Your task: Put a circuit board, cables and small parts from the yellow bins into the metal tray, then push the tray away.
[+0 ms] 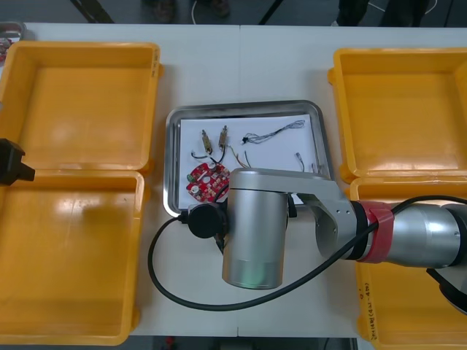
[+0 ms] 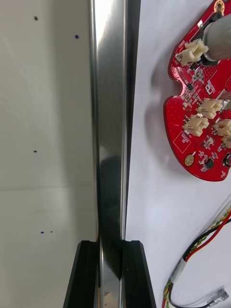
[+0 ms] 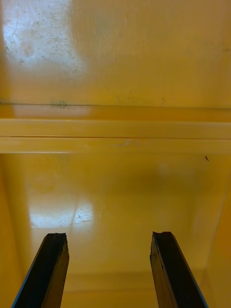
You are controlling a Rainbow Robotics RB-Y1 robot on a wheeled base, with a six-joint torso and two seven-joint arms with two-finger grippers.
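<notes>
Right gripper (image 2: 110, 246): its two black fingers stand one on each side of the metal tray (image 2: 110, 120), clamped on the shiny rim, one finger on the table side and the other on the white inner side. In the front view the right arm (image 1: 252, 226) reaches in from the right and its wrist covers the near edge of the metal tray (image 1: 173, 160), so the grip itself is hidden there.

Tray position: on the light table (image 1: 241, 65), between the two pairs of bins, white inside.

Contents of the tray:
- The red circuit board (image 1: 206, 182) lies flat in the near left corner. The right wrist view shows the circuit board (image 2: 202, 120) close to the gripped rim but apart from it.
- Two small metal parts (image 1: 206, 138) lie side by side beyond the board.
- A black cable (image 1: 273, 133) lies toward the far right corner.
- A red and yellow cable (image 2: 207, 245) lies on the white floor, near the inner finger.

Left gripper (image 3: 108, 238): fingers well apart, holding nothing, hanging over the bare floor of a yellow bin (image 3: 115, 192). The front view puts the left gripper (image 1: 11, 162) at the table's left side, over the joint between the far left bin (image 1: 80, 102) and the near left bin (image 1: 73, 255).

Far right bin (image 1: 401, 109): bare floor showing. The right arm crosses the near right bin (image 1: 408, 313).
</notes>
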